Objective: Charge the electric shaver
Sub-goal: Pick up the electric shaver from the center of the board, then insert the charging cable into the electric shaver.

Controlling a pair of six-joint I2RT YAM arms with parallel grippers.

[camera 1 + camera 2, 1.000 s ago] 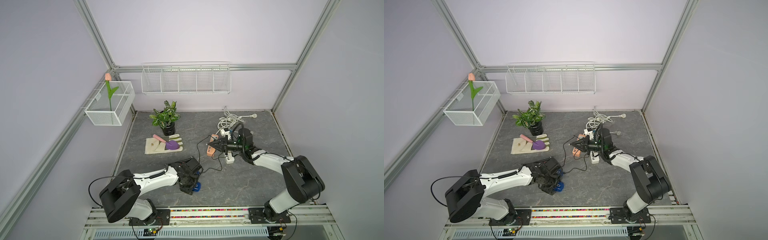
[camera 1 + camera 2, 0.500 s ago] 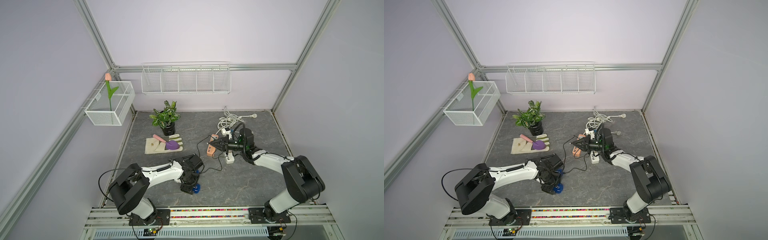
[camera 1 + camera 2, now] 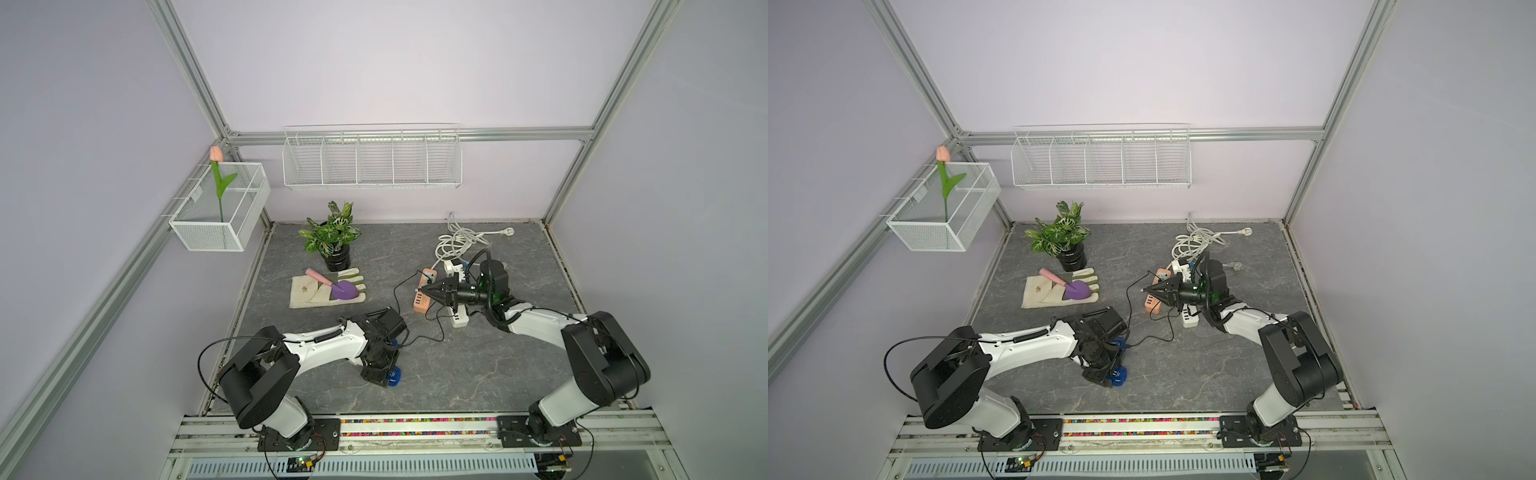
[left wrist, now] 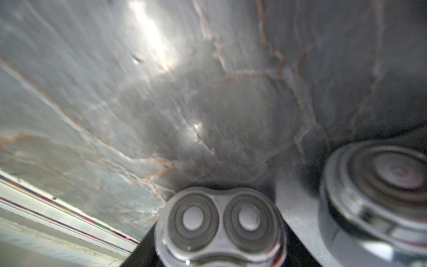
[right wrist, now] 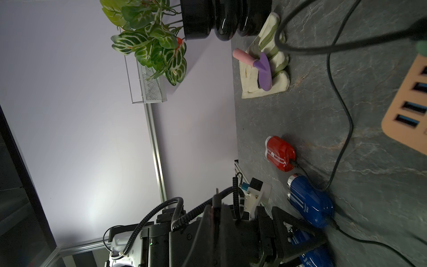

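blue shaver: largely under the left gripper.
shaver head: cropped at the left wrist view's edge.
round metal part: blurred, cropped.
right gripper: what its tips pinch, too small to tell.
orange hub: cropped at the edge.

The cell is closed on three sides by plain lilac walls: back wall, left wall and right wall. Aluminium posts run up both rear corners, joined by a horizontal rail across the back wall. The counter is a dark grey slab with pale and rust-coloured veins. A white wire rack with five compartments sits on the back wall at rail height. A white mesh basket hangs off the left wall near the rear corner. An aluminium track borders the counter's front edge. Lighting is diffuse and even. In the left wrist view, a bright glare lies on the counter.
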